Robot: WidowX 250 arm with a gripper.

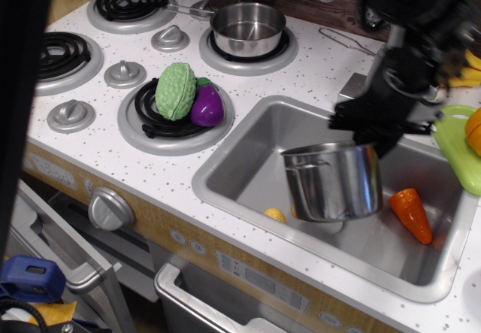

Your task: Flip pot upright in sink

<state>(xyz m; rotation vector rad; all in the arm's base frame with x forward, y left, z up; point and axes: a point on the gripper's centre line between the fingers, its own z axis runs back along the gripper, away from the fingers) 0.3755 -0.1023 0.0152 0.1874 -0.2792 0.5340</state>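
Observation:
The shiny steel pot (334, 181) hangs nearly upright over the middle of the sink (248, 160), its rolled rim at the top and slightly tilted, a wire loop handle on its left side. My black gripper (376, 139) comes down from the upper right and is shut on the pot's far right rim. The pot's base is just above the sink floor; I cannot tell whether it touches.
An orange carrot (409, 214) lies in the sink right of the pot and a small yellow piece (276, 215) lies at its front left. A steel pan (246, 28) sits on the back burner. Green and purple vegetables (188, 96) sit on the near burner. A green board (455, 141) is at right.

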